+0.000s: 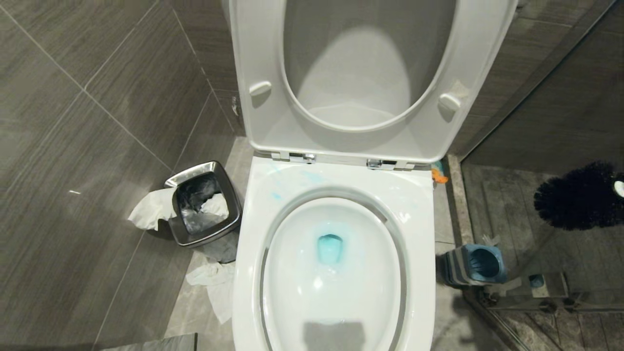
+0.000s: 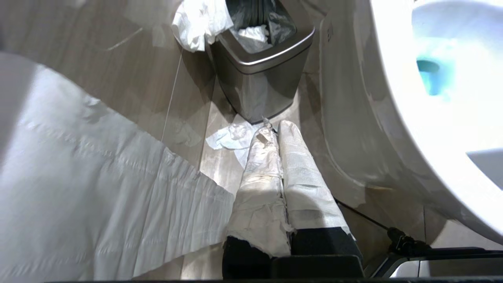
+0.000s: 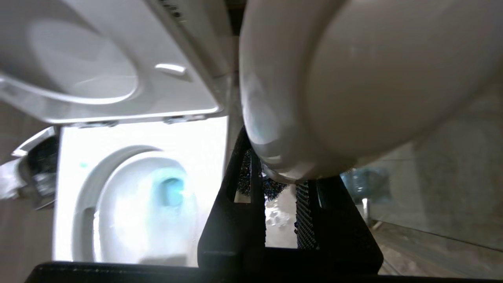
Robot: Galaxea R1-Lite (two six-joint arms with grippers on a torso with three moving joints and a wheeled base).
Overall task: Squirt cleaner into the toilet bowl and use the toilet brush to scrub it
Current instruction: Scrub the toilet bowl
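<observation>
Nearest you, your left gripper (image 2: 281, 129) hangs low beside the bowl (image 1: 336, 195), its wrapped fingers (image 2: 261, 173) pressed together on nothing, with loose tissue (image 2: 232, 137) on the floor just past the tips. Your right gripper (image 3: 281, 220) pinches the brush (image 1: 580, 195) by its white handle; the black bristle head hangs in the air to the right of the bowl, above the holder (image 1: 475, 265). In the bowl, cleaner (image 1: 330, 248) tints the water blue, with pale smears on the rim's back left. Left of the bowl stands the bin (image 1: 204, 204). Farthest back, the seat (image 1: 263, 112) stands raised.
</observation>
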